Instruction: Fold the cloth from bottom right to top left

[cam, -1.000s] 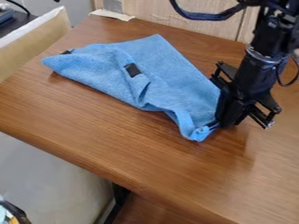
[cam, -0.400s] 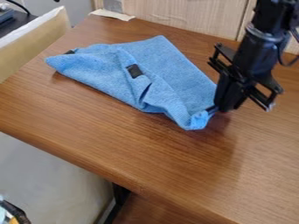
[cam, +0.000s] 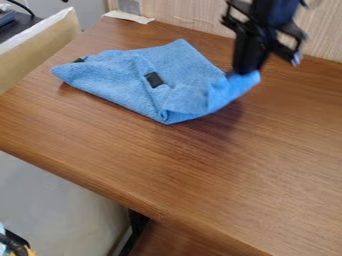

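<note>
On the table (cam: 180, 170), blue cloth (cam: 127, 82) lengthwise left to right, tip leftward.

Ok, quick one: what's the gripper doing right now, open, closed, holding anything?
Gripper: closed, holding a raised corner of the blue cloth.
</note>
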You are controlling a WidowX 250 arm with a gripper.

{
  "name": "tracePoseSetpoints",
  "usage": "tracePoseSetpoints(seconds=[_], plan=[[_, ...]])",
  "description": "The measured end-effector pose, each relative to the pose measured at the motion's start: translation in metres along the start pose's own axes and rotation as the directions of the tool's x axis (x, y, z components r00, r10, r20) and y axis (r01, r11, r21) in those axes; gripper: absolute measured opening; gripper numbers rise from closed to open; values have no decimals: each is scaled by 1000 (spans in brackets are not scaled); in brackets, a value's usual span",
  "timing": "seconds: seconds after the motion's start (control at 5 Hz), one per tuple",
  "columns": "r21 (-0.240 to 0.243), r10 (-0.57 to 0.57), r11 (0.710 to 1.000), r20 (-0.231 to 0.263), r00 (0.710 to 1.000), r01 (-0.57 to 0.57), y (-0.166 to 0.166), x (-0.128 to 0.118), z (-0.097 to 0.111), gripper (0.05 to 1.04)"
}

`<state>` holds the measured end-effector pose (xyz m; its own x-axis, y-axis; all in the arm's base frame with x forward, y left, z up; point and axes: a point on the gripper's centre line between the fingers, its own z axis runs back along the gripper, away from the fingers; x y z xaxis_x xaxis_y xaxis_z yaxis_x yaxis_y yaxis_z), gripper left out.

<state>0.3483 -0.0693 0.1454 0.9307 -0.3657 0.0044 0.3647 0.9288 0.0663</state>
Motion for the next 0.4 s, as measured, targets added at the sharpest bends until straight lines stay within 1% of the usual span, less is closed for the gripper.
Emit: tracePoseSetpoints(seconds=[0.2,0.4], plan=[[-2,117,993,44,992,-117,49,0,19,74],[-15,181,984,23,983,-180,82,0,11,74]])
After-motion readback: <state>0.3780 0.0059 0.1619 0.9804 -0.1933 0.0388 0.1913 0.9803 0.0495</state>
